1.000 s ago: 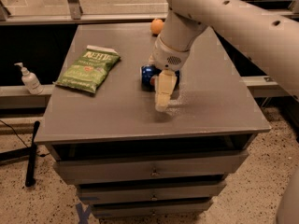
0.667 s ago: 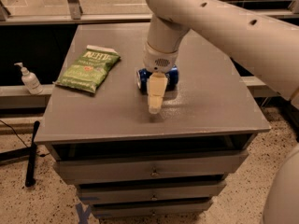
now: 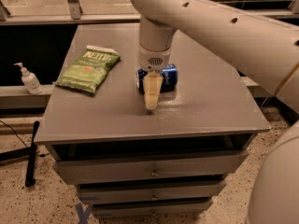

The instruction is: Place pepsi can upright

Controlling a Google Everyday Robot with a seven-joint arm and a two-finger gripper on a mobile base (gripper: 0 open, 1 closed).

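Observation:
The pepsi can [image 3: 167,76], dark blue with a silver end, lies on its side near the middle of the grey table [image 3: 210,111]. My gripper [image 3: 152,99] hangs from the white arm just in front of the can, its pale fingers pointing down at the tabletop and partly covering the can's left end. It holds nothing that I can see.
A green chip bag [image 3: 88,69] lies on the table's left part. A white pump bottle [image 3: 29,80] stands on a ledge left of the table. Drawers [image 3: 149,171] run below the tabletop. The arm spans the upper right of the view.
The arm and gripper have shifted left, from the can's right side to in front of its left end. The orange ball at the back is now hidden behind the arm.

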